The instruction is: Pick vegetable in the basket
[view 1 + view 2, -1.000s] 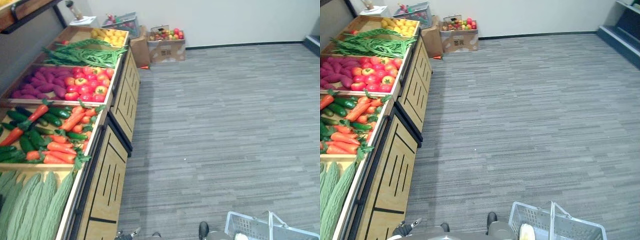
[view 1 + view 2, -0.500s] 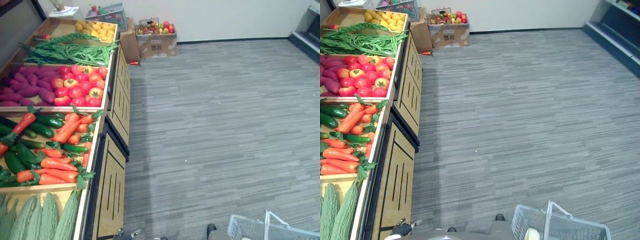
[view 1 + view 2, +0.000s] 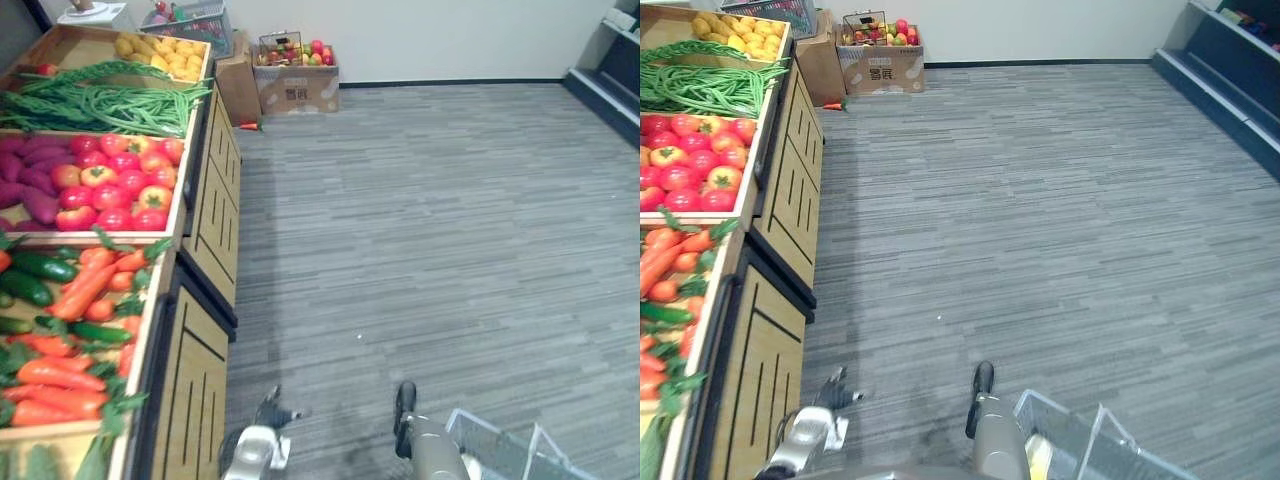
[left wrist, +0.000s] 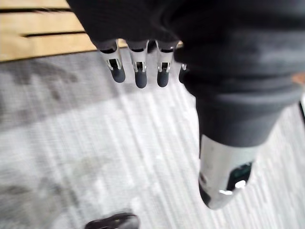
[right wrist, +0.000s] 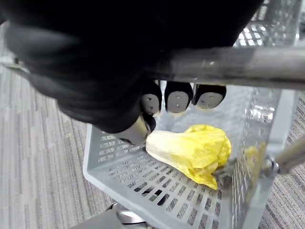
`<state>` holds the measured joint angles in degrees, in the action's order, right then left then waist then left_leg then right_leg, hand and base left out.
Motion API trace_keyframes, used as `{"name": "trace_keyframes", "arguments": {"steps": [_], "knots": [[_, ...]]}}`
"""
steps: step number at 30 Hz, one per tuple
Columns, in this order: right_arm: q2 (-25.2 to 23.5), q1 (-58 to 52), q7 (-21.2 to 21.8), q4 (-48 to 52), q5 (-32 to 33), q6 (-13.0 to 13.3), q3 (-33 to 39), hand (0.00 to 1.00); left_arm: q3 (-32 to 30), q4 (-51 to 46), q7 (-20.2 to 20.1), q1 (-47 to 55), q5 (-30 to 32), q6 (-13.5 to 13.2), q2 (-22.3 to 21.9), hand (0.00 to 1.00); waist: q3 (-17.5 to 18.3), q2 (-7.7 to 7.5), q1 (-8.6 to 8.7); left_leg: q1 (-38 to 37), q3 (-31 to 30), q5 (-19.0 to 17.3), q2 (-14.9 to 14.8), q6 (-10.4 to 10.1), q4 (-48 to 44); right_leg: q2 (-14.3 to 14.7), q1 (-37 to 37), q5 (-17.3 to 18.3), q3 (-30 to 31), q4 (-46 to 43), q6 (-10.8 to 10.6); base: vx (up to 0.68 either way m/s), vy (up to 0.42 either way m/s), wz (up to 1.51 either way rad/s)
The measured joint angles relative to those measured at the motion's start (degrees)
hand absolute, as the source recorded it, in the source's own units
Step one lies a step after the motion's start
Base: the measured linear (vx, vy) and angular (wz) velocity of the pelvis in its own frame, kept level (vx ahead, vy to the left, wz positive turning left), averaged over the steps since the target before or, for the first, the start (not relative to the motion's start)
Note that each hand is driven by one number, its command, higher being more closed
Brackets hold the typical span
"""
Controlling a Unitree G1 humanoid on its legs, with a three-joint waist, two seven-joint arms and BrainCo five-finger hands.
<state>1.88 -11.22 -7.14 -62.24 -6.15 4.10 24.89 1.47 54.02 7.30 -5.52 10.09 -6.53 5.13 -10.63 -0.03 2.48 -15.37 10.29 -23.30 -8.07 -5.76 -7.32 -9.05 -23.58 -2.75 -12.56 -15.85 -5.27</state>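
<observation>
Grey floor [image 3: 430, 230] spread wider across the head views than a second ago, wooden bench [image 3: 195, 350] slid toward the left edge; read as the camera swinging, not the bench moving; carrots [image 3: 85, 285] and tomatoes [image 3: 115, 190] lying as before; pale plastic basket [image 5: 124, 162] low on the right, hung from the right hand [image 5: 176, 98], fingers curled round its metal handle [image 5: 228, 64]; left hand [image 4: 139, 71] empty, fingers straight and loose, hanging over the floor near the bench front; yellow-white cabbage [image 5: 190, 152] already inside the basket; judged as a turn or step between picks, with no reach toward the bench begun; next pick likely to call for facing the bench again.
</observation>
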Motion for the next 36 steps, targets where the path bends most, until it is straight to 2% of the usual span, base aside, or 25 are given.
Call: {"name": "trace_keyframes", "arguments": {"steps": [1, 2, 3, 4, 6, 7, 8, 9, 11, 13, 15, 16, 19, 20, 21, 22, 23, 25, 28, 30, 32, 33, 34, 35, 36], "knots": [[-0.21, -0.17, 0.10, -0.65, -0.03, -0.11, 1.56, 1.00, 1.22, -0.73, 0.29, -1.08, 0.24, -0.48, -0.10, 0.00, 0.39, 0.97, 0.93, 0.06, -1.34, 0.52, -1.52, -0.55, -0.43, 1.09, -1.79, 0.58, -0.39, -4.97, 1.10, 0.39, -0.272, 0.39], [-0.25, 0.35, 0.04, -1.18, -0.04, -0.11, 2.31, 1.00, 1.97, -1.58, 0.28, -1.42, 0.26, -0.55, -0.48, 0.00, 0.38, 1.34, 0.76, 0.41, -1.53, 1.60, -2.45, -0.81, -1.58, 1.50, -2.59, 2.38, -0.84, -6.93, 2.91, 0.50, -0.378, 0.21], [-0.13, 1.01, 0.01, -1.39, -0.07, -0.10, 4.12, 1.00, 3.43, -2.68, 0.19, -1.42, 0.25, -0.71, -1.23, 0.00, 0.32, 1.99, 0.73, 2.24, -3.07, 5.40, -4.08, -1.49, -5.40, 2.38, -2.69, 5.14, -1.91, -9.60, 4.61, 0.39, -0.330, -0.02], [-0.05, 0.98, 0.12, -1.40, -0.08, -0.11, 4.29, 1.00, 3.77, -2.65, 0.10, -1.42, 0.24, -0.68, -1.50, 0.00, 0.34, 2.11, 0.92, 2.88, -3.74, 7.13, -4.61, -1.48, -7.26, 2.53, -2.11, 6.18, -2.56, -10.11, 5.01, 0.60, -0.473, 0.17], [-0.26, 1.00, 0.14, -1.57, -0.07, -0.11, 4.51, 1.00, 3.87, -2.28, -0.68, -0.67, 0.18, -0.72, -1.65, 0.00, 0.35, 2.06, 1.64, 5.72, -8.50, 16.25, -5.90, -1.79, -14.62, 2.96, 2.34, 10.16, -5.09, -10.14, 6.72, 0.61, -0.404, 0.43], [-0.15, 1.08, 0.10, -1.57, -0.06, -0.11, 4.52, 1.00, 3.79, -1.85, -0.83, -0.52, 0.18, -0.75, -1.67, 0.00, 0.36, 2.05, 1.63, 6.58, -9.69, 18.87, -6.01, -2.32, -16.80, 2.96, 3.57, 10.94, -5.65, -9.93, 6.97, 0.49, -0.282, 0.46], [0.31, 1.46, 0.10, -1.48, -0.02, -0.09, 4.37, 1.00, 3.19, -0.82, -0.91, -0.01, 0.18, -0.83, -1.68, 0.00, 0.38, 2.00, 1.74, 9.79, -11.56, 24.24, -6.11, -3.27, -23.15, 2.97, 6.06, 12.24, -6.40, -8.64, 7.18, 0.36, -0.202, 0.34], [0.69, 1.89, 0.09, -1.45, 0.00, -0.09, 4.25, 1.00, 2.48, -0.19, -0.88, 0.37, 0.16, -0.85, -1.70, 0.00, 0.37, 1.97, 1.63, 11.87, -12.06, 25.65, -6.26, -4.03, -27.25, 3.04, 7.15, 12.66, -6.69, -7.87, 7.30, 0.41, -0.207, 0.31], [1.78, 4.40, -0.07, -1.59, 0.05, -0.27, 3.84, 1.00, -0.88, 3.24, -0.54, 2.17, 0.18, -0.39, -1.63, 0.00, 0.14, 1.66, 0.55, 20.24, -9.95, 22.75, -6.90, -4.28, -42.06, 3.57, 13.19, 12.95, -7.94, -3.65, 7.25, 0.34, -0.138, 0.20], [2.36, 5.02, -0.15, -1.36, 0.05, -0.27, 2.91, 1.00, -3.03, 4.53, -0.05, 4.58, 0.15, -0.29, -1.68, 0.00, -0.46, 0.49, -1.28, 23.65, -6.71, 19.34, -7.19, -3.10, -44.03, 3.36, 18.93, 12.93, -9.06, -0.28, 7.21, 0.26, -0.080, 0.32], [2.96, 5.58, -0.42, -0.16, 0.12, -0.13, 1.65, 1.00, -6.75, 3.53, 0.41, 6.68, -0.82, -0.67, -2.79, 0.00, -0.27, 0.51, -2.84, 28.18, -3.74, 16.60, -7.39, -1.87, -41.22, 3.03, 22.24, 12.79, -10.72, 2.32, 6.82, 0.20, -0.005, 0.40], [3.38, 6.40, -0.52, 0.83, 0.10, 0.24, 1.47, 1.00, -8.25, 2.85, 0.71, 6.75, -0.83, -0.94, -3.12, 0.00, -0.09, 0.87, -3.98, 30.44, -0.87, 16.22, -7.03, -1.12, -36.01, 2.37, 23.18, 12.75, -11.65, 3.25, 5.95, 0.15, 0.076, 0.36], [4.36, 8.07, -1.02, 3.45, 0.20, 1.97, 0.09, 1.00, -10.61, 3.05, 0.96, 7.08, -0.71, -1.07, -3.94, 0.00, 0.31, 1.42, -4.22, 30.98, 8.02, 19.26, -5.15, 2.31, -18.38, 0.82, 25.61, 12.96, -14.98, 5.27, 3.16, 0.15, 0.166, 0.60], [4.47, 7.94, -1.56, 5.14, 0.65, 2.40, -0.32, 1.00, -12.18, 3.08, 0.99, 7.71, -0.40, -1.04, -4.80, 0.00, 0.90, 2.40, -4.27, 30.18, 13.16, 21.62, -4.43, 2.81, -10.07, 0.87, 26.95, 13.42, -17.06, 6.02, 1.55, 0.22, 0.244, 0.81], [4.66, 7.71, -1.67, 5.36, 0.65, 2.43, -0.44, 1.00, -13.17, 3.19, 0.96, 8.30, -0.31, -0.88, -5.34, 0.00, 1.61, 3.30, -4.31, 30.06, 14.69, 23.65, -3.54, 3.38, -5.60, 1.17, 27.81, 14.01, -18.34, 5.95, 0.42, 0.25, 0.270, 0.88], [4.62, 7.77, -1.84, 5.11, 0.70, 2.34, -0.40, 1.00, -14.15, 3.25, 0.89, 8.34, -0.36, -0.78, -5.32, 0.00, 1.88, 3.00, -4.37, 29.98, 14.34, 24.54, -2.34, 7.22, -4.40, 0.65, 28.11, 14.51, -18.68, 5.74, -0.39, 0.28, 0.223, 0.81], [3.10, 7.74, -2.02, 5.00, 1.62, 2.41, -0.67, 1.00, -16.52, 2.96, 0.92, 8.47, -0.38, -0.79, -5.18, 0.00, 3.48, 0.93, -5.19, 29.99, 14.28, 24.65, 0.51, 7.39, -2.49, -0.89, 28.22, 14.01, -18.53, 6.86, -1.39, 0.29, 0.189, 0.62], [1.37, 8.68, -1.91, 4.98, 1.66, 2.47, -0.91, 1.00, -19.00, 2.61, 0.91, 8.08, -0.37, -0.59, -5.07, 0.00, 3.74, -1.03, -6.36, 30.11, 14.05, 23.55, 2.64, 8.63, -2.93, -1.42, 30.05, 12.63, -18.50, 10.07, -2.70, 0.30, 0.139, 0.46], [0.24, 9.07, -0.90, 4.56, 1.53, 2.32, -2.04, 1.00, -20.32, 2.66, 0.94, 8.11, -0.38, -0.28, -5.08, 0.00, 4.56, -2.05, -7.70, 28.04, 13.88, 20.79, 5.50, 9.84, -3.63, -3.84, 33.20, 12.06, -16.48, 9.79, -3.35, 0.27, 0.140, 0.43], [-0.33, 9.63, -0.05, 2.72, 1.27, 2.26, -2.47, 1.00, -20.19, 3.26, 0.94, 8.53, -0.37, -0.11, -5.04, 0.00, 6.13, -2.00, -8.70, 26.50, 13.06, 19.03, 6.89, 9.73, -2.18, -5.48, 32.34, 12.02, -14.95, 5.00, -3.34, 0.21, 0.125, 0.23], [-0.83, 9.72, 0.39, 0.32, -0.11, 2.07, -2.34, 1.00, -18.15, 4.50, 0.98, 8.76, -0.37, 0.57, -4.48, 0.00, 7.17, -1.90, -8.78, 23.49, 10.73, 18.48, 8.48, 10.11, 0.52, -9.16, 26.55, 9.88, -10.83, -12.27, -4.31, 0.21, 0.130, 0.49], [-1.05, 9.75, 0.39, 0.17, -0.10, 2.11, -2.29, 1.00, -17.22, 4.50, 1.01, 8.82, -0.36, 0.68, -4.09, 0.00, 7.13, -1.98, -8.74, 22.34, 10.04, 18.43, 8.78, 10.13, 1.20, -10.16, 24.39, 7.75, -8.81, -17.89, -4.67, 0.22, 0.116, 0.57], [-0.96, 10.53, 0.51, 0.41, -0.74, 1.97, -2.37, 1.00, -15.41, 4.32, 1.01, 9.04, -0.26, 0.93, -3.17, 0.00, 7.08, -2.06, -8.43, 20.32, 8.20, 18.31, 9.35, 10.19, 2.33, -11.22, 20.00, 0.54, -4.84, -27.33, -4.84, 0.25, 0.109, 0.64], [-0.79, 11.57, 0.66, 0.40, -0.74, 1.98, -2.43, 1.00, -13.94, 4.35, 1.01, 9.17, -0.03, 1.28, -2.27, 0.00, 7.07, -1.94, -7.56, 19.08, 6.10, 18.12, 9.57, 10.52, 2.80, -10.96, 17.83, -4.57, -2.39, -32.49, -5.46, 0.34, 0.091, 0.98], [-0.79, 12.17, 0.65, 0.43, -0.67, 2.15, -2.32, 1.00, -12.47, 4.37, 0.96, 9.23, 0.22, 1.74, -1.51, 0.00, 6.83, -2.17, -6.99, 17.13, 3.30, 17.64, 9.81, 10.98, 3.15, -10.26, 15.43, -3.70, -0.39, -39.62, -5.81, 0.35, 0.046, 1.24]]}}
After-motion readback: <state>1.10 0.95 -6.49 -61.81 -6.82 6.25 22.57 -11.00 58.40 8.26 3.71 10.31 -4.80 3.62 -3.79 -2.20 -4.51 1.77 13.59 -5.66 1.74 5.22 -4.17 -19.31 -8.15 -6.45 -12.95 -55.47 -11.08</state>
